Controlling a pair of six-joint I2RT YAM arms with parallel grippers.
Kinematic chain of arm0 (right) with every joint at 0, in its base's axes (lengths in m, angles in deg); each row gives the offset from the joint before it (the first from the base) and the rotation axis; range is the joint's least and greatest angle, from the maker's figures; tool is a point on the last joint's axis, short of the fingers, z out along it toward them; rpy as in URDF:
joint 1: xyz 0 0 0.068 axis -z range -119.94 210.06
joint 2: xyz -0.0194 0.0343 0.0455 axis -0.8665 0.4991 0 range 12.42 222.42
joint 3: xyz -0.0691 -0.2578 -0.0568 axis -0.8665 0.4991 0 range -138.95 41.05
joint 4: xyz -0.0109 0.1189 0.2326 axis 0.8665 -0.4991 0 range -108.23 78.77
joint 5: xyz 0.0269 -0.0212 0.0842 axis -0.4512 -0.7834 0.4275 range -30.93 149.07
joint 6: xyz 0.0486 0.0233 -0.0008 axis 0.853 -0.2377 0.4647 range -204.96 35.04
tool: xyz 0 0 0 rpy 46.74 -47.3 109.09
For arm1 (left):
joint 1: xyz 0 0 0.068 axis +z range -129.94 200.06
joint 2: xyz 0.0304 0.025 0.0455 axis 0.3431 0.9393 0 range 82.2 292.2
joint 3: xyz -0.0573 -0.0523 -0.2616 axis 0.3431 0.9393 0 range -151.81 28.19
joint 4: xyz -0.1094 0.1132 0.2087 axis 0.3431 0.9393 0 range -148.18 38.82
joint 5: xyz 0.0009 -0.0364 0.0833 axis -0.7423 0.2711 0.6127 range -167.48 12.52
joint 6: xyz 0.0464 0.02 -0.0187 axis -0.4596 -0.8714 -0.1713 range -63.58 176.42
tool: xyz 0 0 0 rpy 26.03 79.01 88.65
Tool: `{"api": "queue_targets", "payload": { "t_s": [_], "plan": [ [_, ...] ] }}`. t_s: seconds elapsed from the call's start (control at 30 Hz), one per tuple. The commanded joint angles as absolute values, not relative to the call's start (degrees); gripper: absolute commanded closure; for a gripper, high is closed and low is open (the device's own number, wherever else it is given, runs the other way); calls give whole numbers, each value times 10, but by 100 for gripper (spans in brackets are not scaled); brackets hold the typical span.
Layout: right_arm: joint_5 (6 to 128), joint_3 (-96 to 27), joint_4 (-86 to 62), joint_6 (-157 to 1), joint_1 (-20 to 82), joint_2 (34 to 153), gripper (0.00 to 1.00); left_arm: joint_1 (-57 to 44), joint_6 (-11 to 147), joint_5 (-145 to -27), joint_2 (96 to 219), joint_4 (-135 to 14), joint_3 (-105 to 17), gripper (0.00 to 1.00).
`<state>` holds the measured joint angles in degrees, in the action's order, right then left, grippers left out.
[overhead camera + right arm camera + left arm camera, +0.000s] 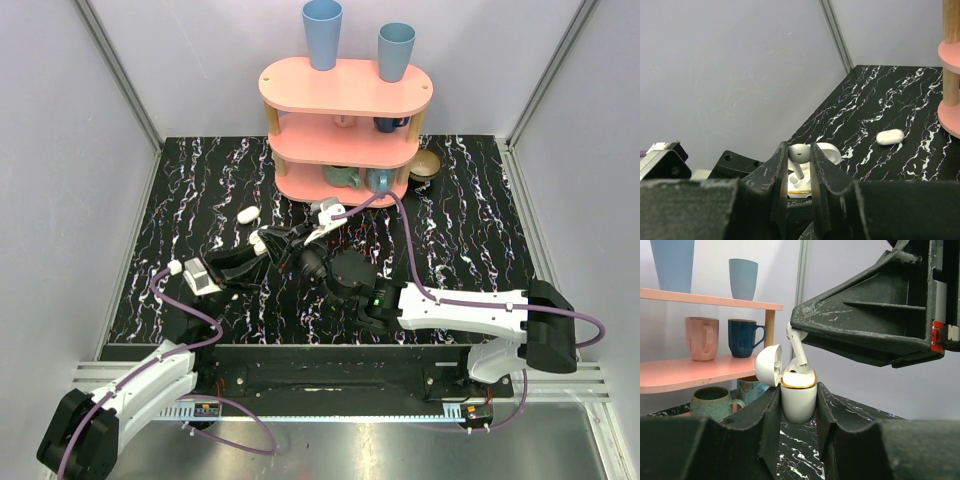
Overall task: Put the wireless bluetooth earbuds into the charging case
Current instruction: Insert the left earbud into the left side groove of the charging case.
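Note:
The white charging case (799, 400) with a gold rim stands upright between my left gripper's (797, 415) fingers, its lid (769, 365) swung open to the left. My right gripper (800, 150) is shut on a white earbud (800, 153) and holds it right over the case (799, 184), stem down into the opening. The earbud (799, 354) leans slightly in the left wrist view, under the right gripper's finger (865, 325). In the top view both grippers meet at the case (260, 243), left of the table's centre. A second small white oblong piece (247, 213) lies loose on the table (470, 240).
A pink three-tier shelf (345, 90) stands at the back, with two blue cups (322, 35) on top and mugs (702, 337) on the lower tiers. A brown round object (425, 165) lies right of the shelf. Grey walls enclose the black marbled table.

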<state>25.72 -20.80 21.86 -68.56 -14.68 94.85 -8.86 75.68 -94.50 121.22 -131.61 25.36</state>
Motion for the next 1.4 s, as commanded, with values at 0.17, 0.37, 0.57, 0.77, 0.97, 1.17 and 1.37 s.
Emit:
{"api": "queue_targets", "payload": {
  "t_s": [0.17,0.37,0.57,0.77,0.97,1.17,1.37],
  "plan": [
    [273,-237,214,-650,-153,958,100,-91,745,-930,1204,-1417,273,100],
    [273,-235,212,-649,-153,962,100,-91,746,-931,1204,-1416,273,100],
    [277,-234,214,-646,-153,969,100,-91,746,-930,1203,-1416,273,100],
    [278,-234,221,-645,-153,970,100,-91,745,-929,1202,-1416,273,100],
    [279,-223,222,-645,-154,968,100,-91,747,-923,1203,-1417,275,100],
    [270,-212,223,-648,-167,969,100,-91,748,-902,1191,-1423,280,100],
    [258,-200,221,-644,-167,970,100,-91,747,-892,1177,-1424,280,100]
  ]
}}
